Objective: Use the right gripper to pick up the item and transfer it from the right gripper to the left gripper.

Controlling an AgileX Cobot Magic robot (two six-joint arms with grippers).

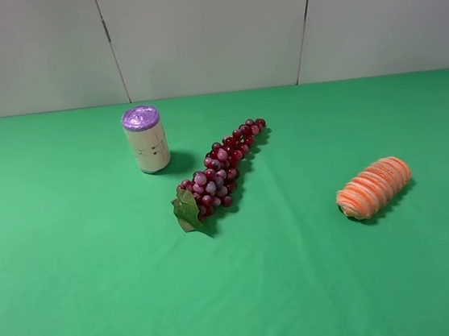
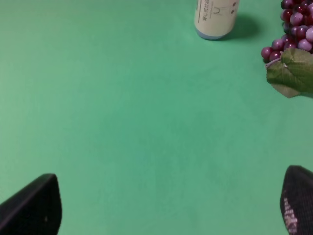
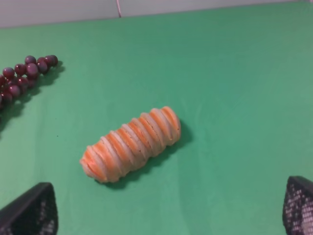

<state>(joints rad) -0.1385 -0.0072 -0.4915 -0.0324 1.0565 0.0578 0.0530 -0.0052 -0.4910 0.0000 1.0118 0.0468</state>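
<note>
The orange-and-cream striped roll [image 1: 374, 187] lies on its side on the green table cloth at the right. It also shows in the right wrist view [image 3: 131, 144], ahead of my right gripper [image 3: 168, 208]. That gripper is open and empty, with its black fingertips [image 3: 30, 211] at the frame's lower corners, short of the roll. My left gripper [image 2: 166, 208] is open and empty over bare green cloth, its fingertips [image 2: 32, 208] wide apart. Neither arm shows in the exterior high view.
A cream can with a purple lid [image 1: 146, 139] stands at the back left. A dark red grape bunch with a green leaf [image 1: 219, 173] lies diagonally at the middle. Both show in the left wrist view: the can [image 2: 215, 17] and the grapes [image 2: 293, 46]. A grey wall stands behind.
</note>
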